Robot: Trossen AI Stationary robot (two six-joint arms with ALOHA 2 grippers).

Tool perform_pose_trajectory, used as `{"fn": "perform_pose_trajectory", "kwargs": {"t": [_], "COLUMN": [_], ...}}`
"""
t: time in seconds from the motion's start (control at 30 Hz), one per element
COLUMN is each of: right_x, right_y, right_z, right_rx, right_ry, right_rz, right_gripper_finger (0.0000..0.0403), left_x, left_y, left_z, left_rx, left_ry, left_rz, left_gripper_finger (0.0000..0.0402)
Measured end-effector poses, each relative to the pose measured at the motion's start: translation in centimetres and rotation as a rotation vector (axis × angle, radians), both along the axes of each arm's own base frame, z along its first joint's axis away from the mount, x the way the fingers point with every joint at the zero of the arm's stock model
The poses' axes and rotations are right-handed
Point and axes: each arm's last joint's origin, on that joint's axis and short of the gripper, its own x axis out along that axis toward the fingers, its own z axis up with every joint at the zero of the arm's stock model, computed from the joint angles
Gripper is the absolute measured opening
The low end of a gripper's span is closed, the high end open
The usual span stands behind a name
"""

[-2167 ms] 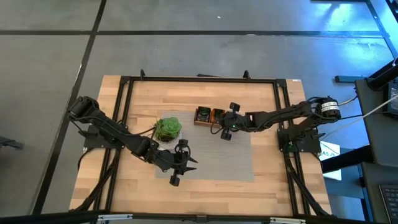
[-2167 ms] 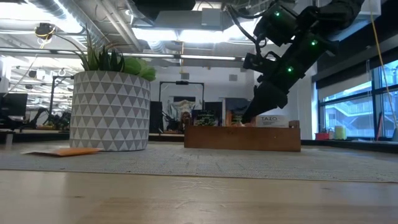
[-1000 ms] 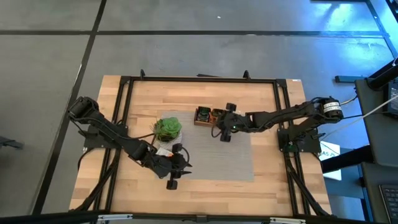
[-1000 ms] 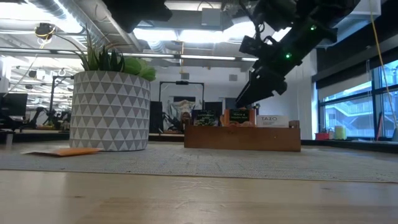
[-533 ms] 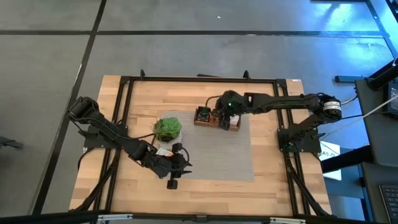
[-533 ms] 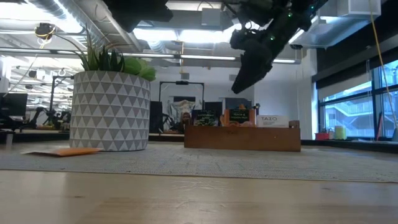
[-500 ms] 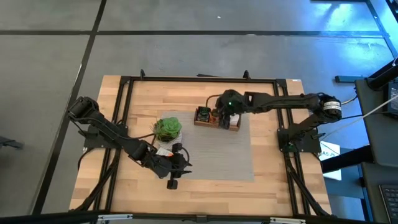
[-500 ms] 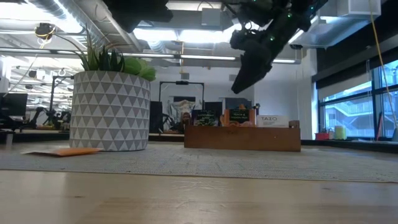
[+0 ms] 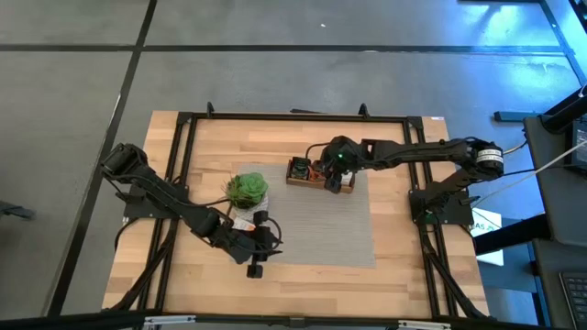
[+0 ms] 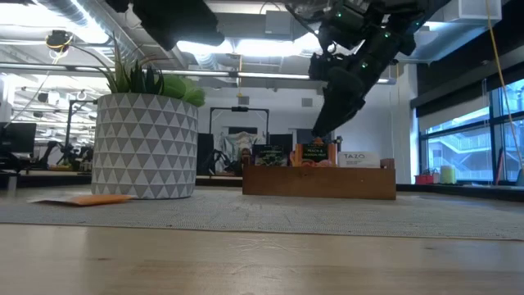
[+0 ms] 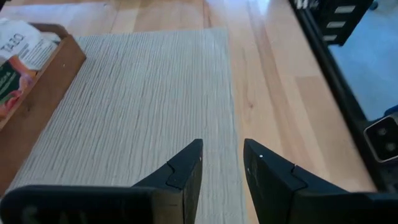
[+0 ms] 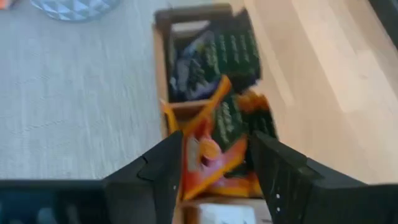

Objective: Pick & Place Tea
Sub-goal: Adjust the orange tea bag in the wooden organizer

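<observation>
Fingers spread and empty, the right gripper point(image 12: 214, 165) hangs above the wooden box's point(image 10: 319, 181) middle compartment of orange-red tea sachets point(image 12: 214, 146); a white sachet reads "TAZO" point(image 10: 354, 157). The left gripper point(image 11: 221, 168), parted, hovers over the grey mat point(image 11: 137, 93).

Both arms are dark, slender and jointed, with black cables, small green lights, and wedge-shaped black fingers point(image 11: 186, 171).
</observation>
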Motion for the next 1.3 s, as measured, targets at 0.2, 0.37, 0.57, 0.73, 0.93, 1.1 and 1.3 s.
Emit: {"fn": "perform_pose_trajectory", "kwargs": {"t": [0.2, 0.37, 0.57, 0.73, 0.93, 1.1, 1.3], "right_x": [0.1, 0.0, 0.0, 0.0, -0.3, -0.1, 0.2], "right_y": [0.0, 0.1, 0.1, 0.0, 0.1, 1.1, 2.6], "right_z": [-0.5, -0.7, -0.8, -0.8, -1.0, -1.0, -0.9], "right_rx": [0.002, 0.003, 0.009, 0.02, -0.024, -0.06, -0.121], "right_ry": [-0.058, -0.055, -0.055, -0.058, -0.015, -0.009, -0.019], "right_rz": [0.019, 0.019, 0.012, -0.011, -0.082, -0.099, -0.122], "right_gripper_finger": [0.0148, 0.011, 0.0051, 0.0008, 0.0005, 0.0004, 0.0002], "left_x": [0.0, 0.0, 0.0, 0.0, 0.0, 0.0, 0.0], "left_y": [0.0, 0.0, 0.0, 0.0, 0.0, 0.0, 0.0], "left_z": [-0.1, -0.1, -0.1, -0.1, -0.1, -0.1, -0.1], "left_rx": [0.004, 0.002, 0.002, 0.002, 0.001, 0.001, 0.001], "left_ry": [0.004, 0.004, 0.005, 0.004, 0.005, 0.005, 0.005], "left_rz": [0.001, 0.0, 0.0, 0.0, -0.001, -0.002, -0.002], "left_gripper_finger": [0.0112, 0.0113, 0.011, 0.0113, 0.0112, 0.0113, 0.0111]}}
